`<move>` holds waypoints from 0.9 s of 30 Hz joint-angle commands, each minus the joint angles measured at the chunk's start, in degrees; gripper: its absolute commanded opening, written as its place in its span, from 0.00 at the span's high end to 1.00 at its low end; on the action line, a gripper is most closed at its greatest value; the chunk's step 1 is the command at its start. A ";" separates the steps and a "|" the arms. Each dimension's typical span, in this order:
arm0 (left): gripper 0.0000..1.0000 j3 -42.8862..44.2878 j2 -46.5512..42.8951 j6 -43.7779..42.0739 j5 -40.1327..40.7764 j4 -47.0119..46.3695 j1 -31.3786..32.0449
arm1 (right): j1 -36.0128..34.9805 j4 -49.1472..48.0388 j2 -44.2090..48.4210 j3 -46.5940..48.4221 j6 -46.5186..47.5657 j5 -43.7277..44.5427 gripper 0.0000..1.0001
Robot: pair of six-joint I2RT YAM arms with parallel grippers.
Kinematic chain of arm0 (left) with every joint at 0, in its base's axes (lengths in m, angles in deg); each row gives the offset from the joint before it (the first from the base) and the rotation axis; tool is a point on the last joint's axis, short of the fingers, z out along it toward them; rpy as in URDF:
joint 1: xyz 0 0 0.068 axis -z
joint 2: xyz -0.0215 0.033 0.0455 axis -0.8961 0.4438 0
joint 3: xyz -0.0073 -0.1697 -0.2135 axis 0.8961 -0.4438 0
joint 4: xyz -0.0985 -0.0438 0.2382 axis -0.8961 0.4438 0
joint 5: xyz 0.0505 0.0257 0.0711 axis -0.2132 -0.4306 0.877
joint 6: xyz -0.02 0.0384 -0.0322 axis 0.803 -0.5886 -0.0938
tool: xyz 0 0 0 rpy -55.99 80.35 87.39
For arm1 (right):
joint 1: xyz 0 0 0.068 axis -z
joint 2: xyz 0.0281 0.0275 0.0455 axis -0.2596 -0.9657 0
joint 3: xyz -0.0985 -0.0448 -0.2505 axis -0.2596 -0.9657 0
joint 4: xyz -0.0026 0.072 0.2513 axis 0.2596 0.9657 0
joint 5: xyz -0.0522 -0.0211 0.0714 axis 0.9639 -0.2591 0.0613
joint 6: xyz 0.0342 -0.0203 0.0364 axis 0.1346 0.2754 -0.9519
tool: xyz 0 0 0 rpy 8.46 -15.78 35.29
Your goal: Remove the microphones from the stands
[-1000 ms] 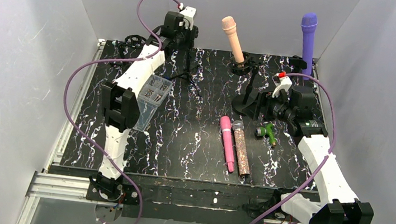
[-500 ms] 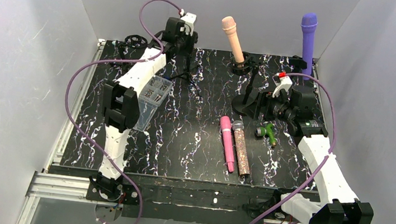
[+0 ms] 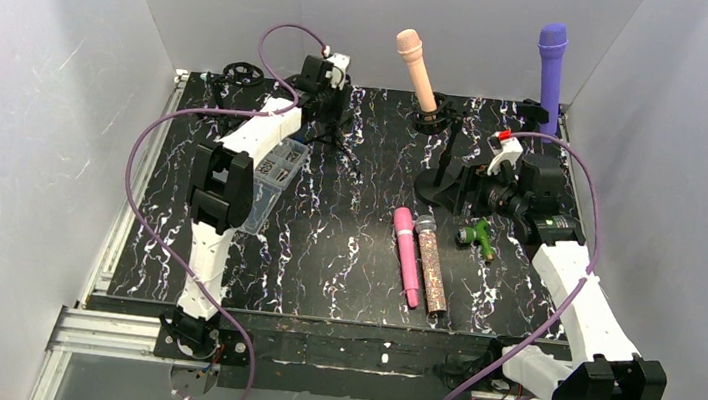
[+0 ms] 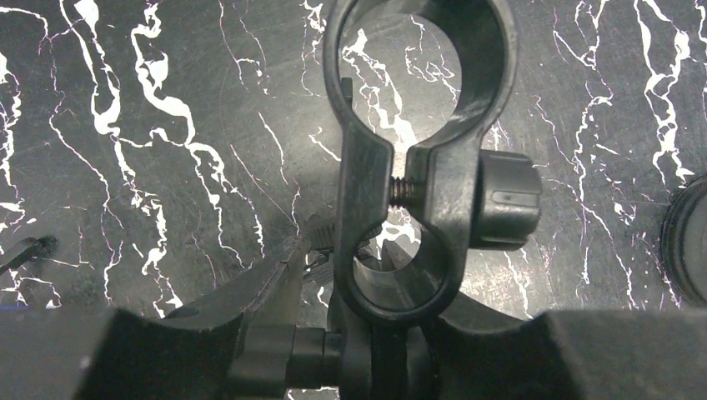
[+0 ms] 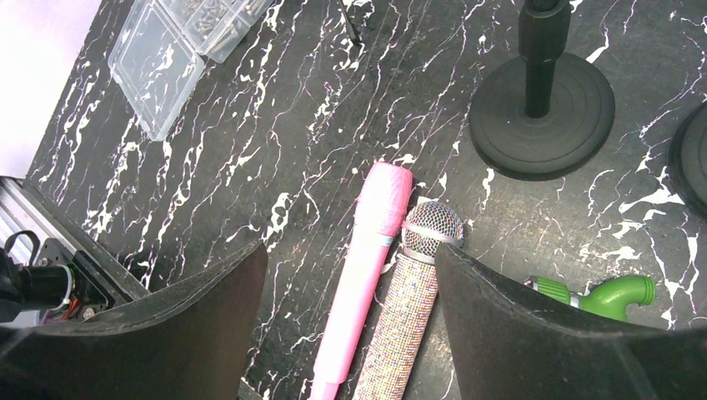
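At the far left, the left gripper (image 3: 328, 107) sits at an empty clip (image 4: 417, 158), its grip unreadable; the right gripper (image 5: 350, 283) hangs spread wide at the right. The peach microphone (image 3: 415, 66) and purple microphone (image 3: 550, 66) sit in far stands (image 3: 429, 123); a sideways pull could topple 1.

Pink microphone (image 3: 406, 256), purple microphone (image 3: 550, 61), black white-veined table (image 3: 323, 257)

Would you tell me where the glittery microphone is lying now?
In the top view, the glittery microphone lies flat right of centre, between the pink microphone on its left and the green nozzle.
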 commanded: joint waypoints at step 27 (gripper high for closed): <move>0.02 -6.07 -27.27 -9.29 -1.49 21.91 1.20 | 0.03 8.05 1.64 13.49 8.69 0.52 0.12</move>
